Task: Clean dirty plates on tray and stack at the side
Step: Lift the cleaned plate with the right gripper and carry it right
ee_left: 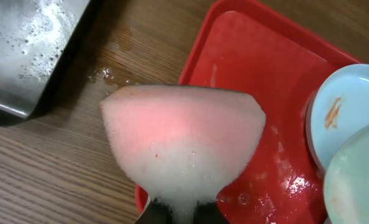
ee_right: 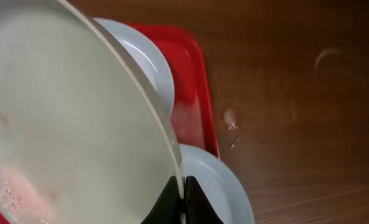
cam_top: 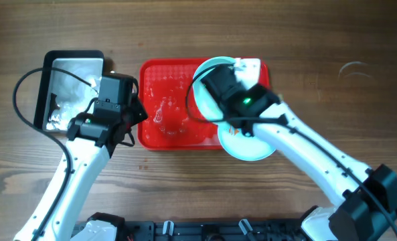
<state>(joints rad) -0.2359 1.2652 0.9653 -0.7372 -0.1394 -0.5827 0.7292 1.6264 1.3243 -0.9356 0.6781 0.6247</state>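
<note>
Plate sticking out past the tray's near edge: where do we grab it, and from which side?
Pinch the raised rim of that plate on the part overhanging the tray, coming in from the near, robot side. There the rim likely has a gap beneath for a lower finger; elsewhere it lies against the tray.

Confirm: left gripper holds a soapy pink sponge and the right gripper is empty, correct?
No. The right gripper is shut on the rim of a plate, as the right wrist view shows. The left gripper does hold the soapy pink sponge.
</note>
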